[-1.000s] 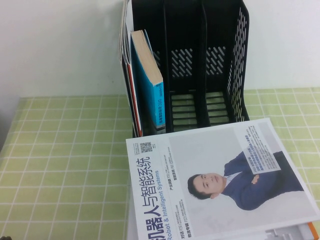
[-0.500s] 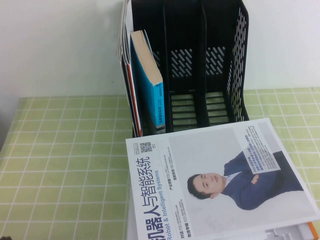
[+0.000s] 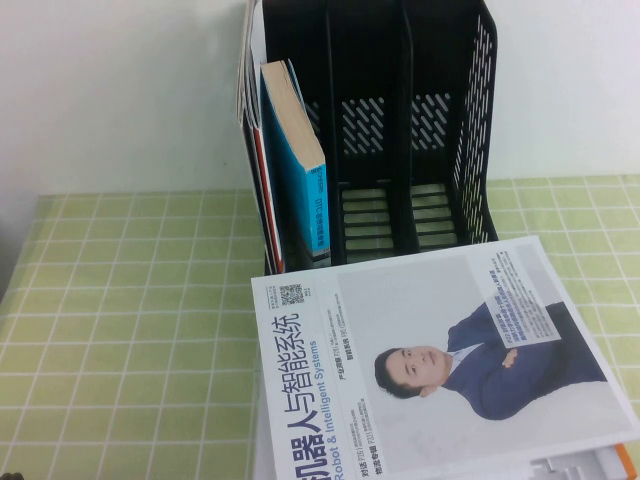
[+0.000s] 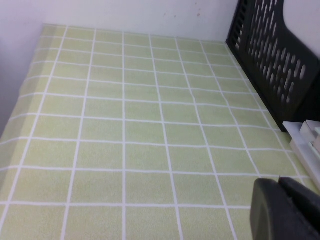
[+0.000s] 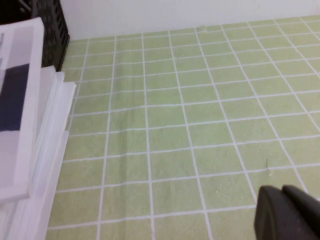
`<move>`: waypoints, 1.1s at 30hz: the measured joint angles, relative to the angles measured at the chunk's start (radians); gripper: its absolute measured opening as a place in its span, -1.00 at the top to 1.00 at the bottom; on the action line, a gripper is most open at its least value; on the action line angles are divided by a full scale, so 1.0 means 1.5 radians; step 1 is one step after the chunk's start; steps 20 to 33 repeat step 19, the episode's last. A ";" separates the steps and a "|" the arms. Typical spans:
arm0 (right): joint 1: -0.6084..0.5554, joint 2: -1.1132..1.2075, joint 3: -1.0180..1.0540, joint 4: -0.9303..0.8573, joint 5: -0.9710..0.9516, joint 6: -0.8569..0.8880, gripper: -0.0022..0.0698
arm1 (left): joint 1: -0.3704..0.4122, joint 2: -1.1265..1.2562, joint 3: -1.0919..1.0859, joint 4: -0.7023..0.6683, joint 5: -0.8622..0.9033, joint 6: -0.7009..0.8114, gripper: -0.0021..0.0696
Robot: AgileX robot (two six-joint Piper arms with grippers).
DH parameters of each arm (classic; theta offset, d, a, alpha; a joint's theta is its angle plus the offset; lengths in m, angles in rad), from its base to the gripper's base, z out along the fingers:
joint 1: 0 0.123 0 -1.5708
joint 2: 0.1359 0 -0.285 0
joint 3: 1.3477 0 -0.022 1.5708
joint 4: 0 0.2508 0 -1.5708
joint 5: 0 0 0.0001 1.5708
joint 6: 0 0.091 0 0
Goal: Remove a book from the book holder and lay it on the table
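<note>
The thin white book (image 3: 440, 360), its cover showing a man in a navy suit, lies flat on top of other books in front of the black book holder (image 3: 400, 130); its edge also shows in the right wrist view (image 5: 20, 110). The holder's left compartment keeps a thick blue-covered book (image 3: 300, 170) and thin books; its side wall shows in the left wrist view (image 4: 275, 55). The green checked table (image 3: 130, 330) is under all. My left gripper (image 4: 280, 186) is shut and empty above bare cloth left of the books. My right gripper (image 5: 282, 194) is shut and empty above cloth right of the stack.
A white orange-edged book (image 3: 600, 465) sticks out under the white book at the front right. The book stack's white edges show in the right wrist view (image 5: 50, 150) and the left wrist view (image 4: 307, 145). A white wall (image 3: 120, 90) stands behind the table.
</note>
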 joint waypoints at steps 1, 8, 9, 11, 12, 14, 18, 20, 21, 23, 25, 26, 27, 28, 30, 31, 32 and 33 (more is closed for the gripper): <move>-0.010 0.000 0.000 0.004 0.000 -0.001 0.94 | 0.000 0.000 0.000 0.000 0.000 0.000 0.95; -0.024 0.000 0.000 0.021 0.000 -0.012 0.94 | 0.000 0.000 0.000 0.000 0.000 0.000 0.95; -0.024 0.000 0.000 0.021 0.000 -0.014 0.94 | 0.000 0.000 0.000 0.000 0.000 0.000 0.95; -0.025 0.000 0.000 0.021 0.000 -0.017 0.94 | 0.000 0.000 0.000 0.000 0.000 0.000 0.95; -0.025 0.000 0.000 0.021 0.000 -0.017 0.94 | 0.000 0.000 0.000 0.000 0.000 0.000 0.95; -0.025 0.000 0.000 0.021 0.000 -0.018 0.94 | 0.000 0.000 0.000 0.000 0.000 0.000 0.95; -0.025 0.000 0.000 0.022 0.000 -0.018 0.94 | 0.000 0.000 0.000 0.000 0.000 0.000 0.95; -0.025 0.000 0.000 0.022 0.000 -0.018 0.94 | 0.000 0.000 0.000 0.000 0.000 0.000 0.95; -0.025 0.000 0.000 0.022 0.000 -0.018 0.94 | 0.000 0.000 0.000 0.000 0.000 0.000 0.95; -0.025 0.000 0.000 0.022 0.000 -0.018 0.94 | 0.000 0.000 0.000 0.000 0.000 0.000 0.95; -0.025 0.000 0.000 0.022 0.000 -0.018 0.94 | 0.000 0.000 0.000 0.000 0.000 0.000 0.95; -0.025 0.000 0.000 0.022 0.000 -0.018 0.94 | 0.000 0.000 0.000 0.000 0.000 0.000 0.95; -0.025 0.000 0.000 0.022 0.000 -0.018 0.94 | 0.000 0.000 0.000 0.000 0.000 0.000 0.95; -0.025 0.000 0.000 0.022 0.000 -0.018 0.94 | 0.000 0.000 0.000 0.000 0.000 0.000 0.95; -0.025 0.000 0.000 0.022 0.000 -0.018 0.94 | 0.000 0.000 0.000 0.000 0.000 0.000 0.95; -0.025 0.000 0.000 0.022 0.000 -0.018 0.94 | 0.000 0.000 0.000 0.000 0.000 0.000 0.95; -0.025 0.000 0.000 0.022 0.000 -0.018 0.94 | 0.000 0.000 0.000 0.000 0.000 0.000 0.95; -0.025 0.000 0.000 0.022 0.000 -0.018 0.94 | 0.000 0.000 0.000 0.000 0.000 0.000 0.95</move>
